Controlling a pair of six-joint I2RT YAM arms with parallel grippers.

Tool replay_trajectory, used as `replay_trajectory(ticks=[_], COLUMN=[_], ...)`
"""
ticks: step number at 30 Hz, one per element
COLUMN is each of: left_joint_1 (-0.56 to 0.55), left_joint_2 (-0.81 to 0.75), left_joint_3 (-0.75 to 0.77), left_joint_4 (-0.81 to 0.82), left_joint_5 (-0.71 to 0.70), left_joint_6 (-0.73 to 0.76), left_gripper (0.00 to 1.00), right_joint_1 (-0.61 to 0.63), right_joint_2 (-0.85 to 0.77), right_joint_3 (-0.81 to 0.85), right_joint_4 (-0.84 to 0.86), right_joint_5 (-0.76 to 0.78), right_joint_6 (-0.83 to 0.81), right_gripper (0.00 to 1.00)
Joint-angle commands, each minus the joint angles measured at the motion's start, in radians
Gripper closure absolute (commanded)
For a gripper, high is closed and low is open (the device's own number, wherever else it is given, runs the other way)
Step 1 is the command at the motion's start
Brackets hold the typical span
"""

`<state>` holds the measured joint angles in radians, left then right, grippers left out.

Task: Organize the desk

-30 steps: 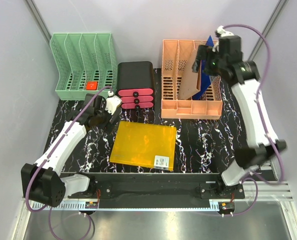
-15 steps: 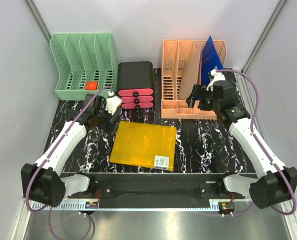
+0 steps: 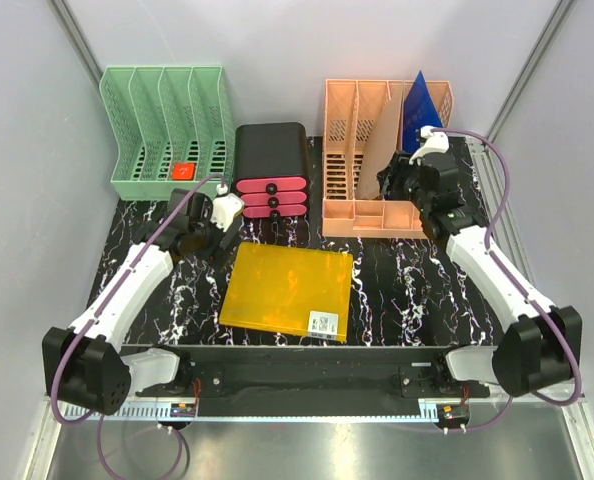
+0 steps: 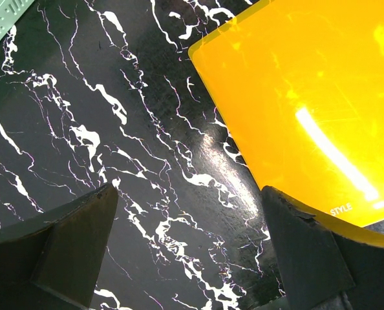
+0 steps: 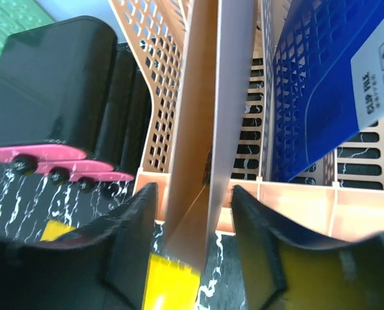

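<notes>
Glossy black desk [image 3: 417, 290] with white marble-like veining, flat and rectangular, reaching from the black front rail [image 3: 307, 355] back to the racks at the wall. Flat on it near front centre, a translucent yellow folder [image 3: 289, 290]: smooth, shiny, round-cornered, with a white label [image 3: 324, 322] at its near right corner and open veined surface to left and right. At the back left, a perforated green file rack [image 3: 167, 130] with a small red item [image 3: 184, 171] in one slot. Beside that, a rounded black drawer unit [image 3: 272, 165] with pink drawer fronts. Farther right, a perforated peach rack [image 3: 382, 215] holding a matte brown folder [image 3: 377, 150] and a blue folder [image 3: 422, 110], both on edge and leaning.

Over bare desk just beside the yellow folder's far left corner, left gripper [image 4: 185, 245] released, jaws wide, nothing between them. At the peach rack's front wall, right gripper [image 5: 192, 239] half open and closing, one finger either side of the brown folder's lower edge; contact with it not clear.
</notes>
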<state>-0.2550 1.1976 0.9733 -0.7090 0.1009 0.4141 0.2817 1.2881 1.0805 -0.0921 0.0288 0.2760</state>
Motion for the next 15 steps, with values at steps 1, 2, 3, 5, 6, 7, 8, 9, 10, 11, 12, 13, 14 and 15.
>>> replay_trajectory(ticks=[1,2,3,5,6,7,8,9,10,11,12,13,14,15], left_joint_1=[0.005,0.003,0.003,0.003,0.003,0.003,0.005,0.005,0.005,0.003,0.005,0.005,0.005,0.003], left_joint_2=[-0.043,-0.043,-0.044,-0.043,-0.043,-0.043,-0.04,-0.039,-0.039,-0.038,-0.038,-0.036,-0.039,-0.039], left_joint_3=[0.001,0.001,-0.002,-0.004,-0.005,-0.004,-0.004,-0.002,-0.004,-0.001,-0.001,-0.001,-0.001,-0.002], left_joint_4=[0.026,0.026,0.026,0.025,0.025,0.025,0.025,0.025,0.025,0.025,0.025,0.025,0.025,0.025], left_joint_5=[0.002,-0.003,-0.003,-0.004,-0.003,-0.003,-0.001,0.0,0.0,0.002,0.002,0.003,0.005,0.008], left_joint_6=[0.003,0.005,0.003,0.006,0.006,0.005,0.005,0.005,0.005,0.005,0.005,0.003,0.002,0.002], left_gripper=[0.01,0.01,0.01,0.01,0.01,0.01,0.01,0.01,0.01,0.01,0.01,0.01,0.01,0.01], right_joint_1=[0.007,0.007,0.007,0.007,0.007,0.005,0.007,0.007,0.007,0.007,0.007,0.007,0.007,0.007], right_joint_2=[0.04,0.043,0.045,0.047,0.042,0.033,0.03,0.03,0.039,0.048,0.074,0.088,0.105,0.143], right_joint_3=[-0.001,0.005,0.013,0.041,0.051,0.07,0.082,0.1,0.148,0.177,0.234,0.261,0.291,0.32], right_joint_4=[0.127,0.121,0.115,0.098,0.066,0.06,0.037,0.016,-0.009,-0.067,-0.095,-0.127,-0.188,-0.217], right_joint_5=[0.034,0.037,0.04,0.046,0.051,0.056,0.069,0.075,0.077,0.088,0.091,0.095,0.095,0.095], right_joint_6=[0.005,0.006,0.006,0.006,0.006,0.005,0.003,0.002,0.0,-0.001,0.002,0.003,0.005,0.006], right_gripper=[0.48,0.51,0.59,0.65,0.69,0.7,0.7,0.71,0.71,0.71,0.72,0.72,0.72,0.72])
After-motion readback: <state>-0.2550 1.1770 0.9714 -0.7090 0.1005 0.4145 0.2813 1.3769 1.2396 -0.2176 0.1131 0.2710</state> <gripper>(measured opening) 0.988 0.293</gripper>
